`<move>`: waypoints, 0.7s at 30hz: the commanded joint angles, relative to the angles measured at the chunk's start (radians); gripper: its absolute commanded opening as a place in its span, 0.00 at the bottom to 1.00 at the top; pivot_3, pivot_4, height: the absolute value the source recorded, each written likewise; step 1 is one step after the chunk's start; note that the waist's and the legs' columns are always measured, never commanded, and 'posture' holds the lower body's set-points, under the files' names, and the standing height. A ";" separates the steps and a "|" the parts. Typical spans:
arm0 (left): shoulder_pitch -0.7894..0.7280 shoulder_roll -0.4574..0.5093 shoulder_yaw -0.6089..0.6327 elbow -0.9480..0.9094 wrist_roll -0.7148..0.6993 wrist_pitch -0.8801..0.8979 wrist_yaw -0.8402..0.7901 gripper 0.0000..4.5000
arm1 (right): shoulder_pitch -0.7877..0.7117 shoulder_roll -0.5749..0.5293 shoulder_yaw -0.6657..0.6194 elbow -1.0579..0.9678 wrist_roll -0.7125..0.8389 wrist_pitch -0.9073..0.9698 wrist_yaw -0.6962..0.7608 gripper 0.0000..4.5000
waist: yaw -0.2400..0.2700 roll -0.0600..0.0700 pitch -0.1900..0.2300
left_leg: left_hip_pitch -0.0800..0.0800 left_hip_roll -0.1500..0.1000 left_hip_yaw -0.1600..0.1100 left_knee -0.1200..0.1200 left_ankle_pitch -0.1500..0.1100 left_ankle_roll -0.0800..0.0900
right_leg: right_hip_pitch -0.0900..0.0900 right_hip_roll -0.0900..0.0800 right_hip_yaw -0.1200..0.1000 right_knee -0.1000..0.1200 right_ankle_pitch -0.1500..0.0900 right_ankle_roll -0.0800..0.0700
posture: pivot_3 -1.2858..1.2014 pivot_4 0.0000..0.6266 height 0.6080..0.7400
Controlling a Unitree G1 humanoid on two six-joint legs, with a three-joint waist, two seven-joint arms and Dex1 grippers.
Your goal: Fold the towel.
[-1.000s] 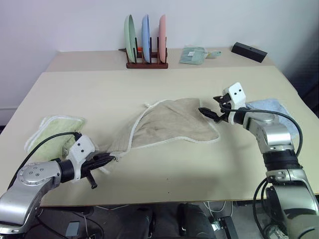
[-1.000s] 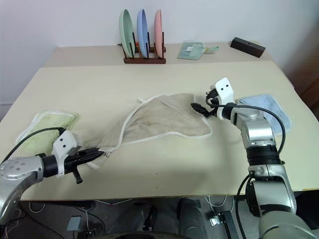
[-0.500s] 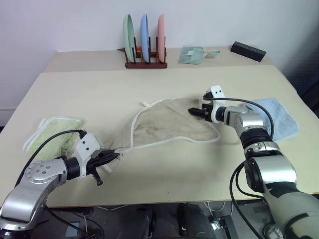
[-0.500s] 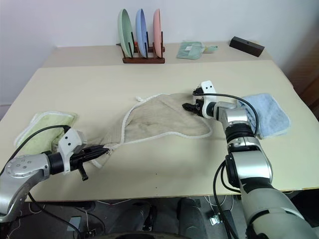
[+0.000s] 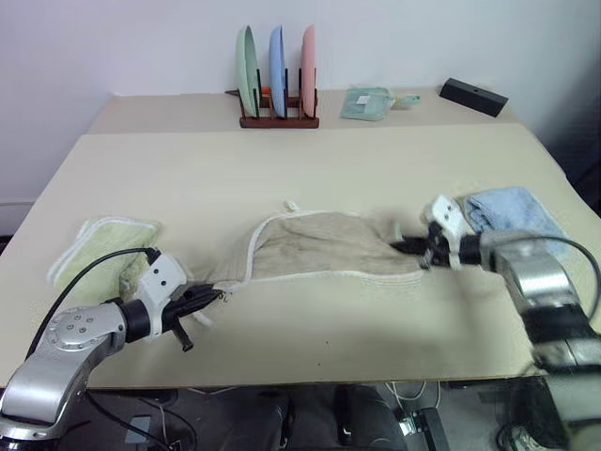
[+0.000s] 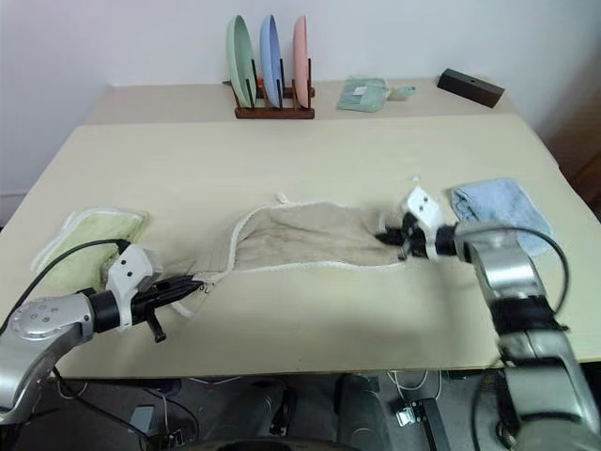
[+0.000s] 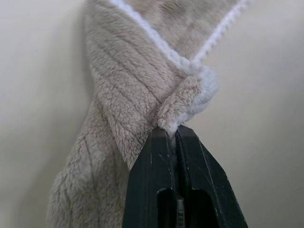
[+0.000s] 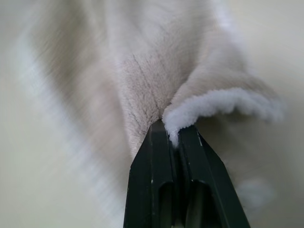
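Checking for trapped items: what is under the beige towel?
The beige towel lies partly folded on the table, pinched by the left gripper and right gripper. Nothing pokes out; whatever the cloth covers is hidden.

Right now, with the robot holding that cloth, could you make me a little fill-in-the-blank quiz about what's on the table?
1. Both the left gripper and the right gripper are shut on the ____ towel.
2. The rack at the back holds ____ plates.
3. Beside the right arm lies a light ____ towel.

Missing words: beige; three; blue

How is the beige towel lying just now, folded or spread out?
Partly folded, not fully spread: the towel lies creased between the left gripper and right gripper, each pinching a corner.
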State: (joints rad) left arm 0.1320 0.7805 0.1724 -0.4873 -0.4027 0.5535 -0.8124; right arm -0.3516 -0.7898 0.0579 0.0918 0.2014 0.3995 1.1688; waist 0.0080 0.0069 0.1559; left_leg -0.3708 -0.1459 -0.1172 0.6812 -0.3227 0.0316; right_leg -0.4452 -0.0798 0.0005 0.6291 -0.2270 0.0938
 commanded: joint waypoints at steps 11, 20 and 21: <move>-0.080 0.009 -0.054 0.039 0.023 -0.038 -0.030 0.00 | 0.024 -0.046 -0.131 -0.068 0.087 0.068 -0.044 0.63 | 0.009 0.000 0.000 | 0.001 0.000 0.001 0.000 0.000 0.000 | 0.001 0.000 0.000 -0.001 0.000 0.000 | 0.52 0.24 1.00; -0.067 -0.012 -0.073 0.025 0.030 -0.047 -0.011 0.00 | -0.147 0.020 -0.222 0.155 0.177 0.242 -0.154 0.63 | 0.003 0.000 0.000 | 0.002 0.000 0.001 -0.001 0.000 0.000 | 0.001 0.000 0.001 0.000 0.000 0.000 | 0.52 0.24 1.00; -0.067 -0.013 -0.075 0.025 0.030 -0.048 -0.010 0.00 | -0.167 0.031 -0.229 0.177 0.186 0.263 -0.168 0.63 | 0.003 0.000 0.000 | 0.002 0.001 0.001 -0.001 0.000 0.000 | 0.001 0.000 0.001 0.000 0.000 0.000 | 0.52 0.24 1.00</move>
State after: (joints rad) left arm 0.0664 0.7714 0.0915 -0.4361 -0.3790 0.5280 -0.8248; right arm -0.4901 -0.7665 -0.1383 0.2534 0.3542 0.6303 1.0250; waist 0.0111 0.0069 0.1561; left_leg -0.3692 -0.1454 -0.1158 0.6806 -0.3228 0.0319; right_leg -0.4442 -0.0799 0.0012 0.6289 -0.2269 0.0936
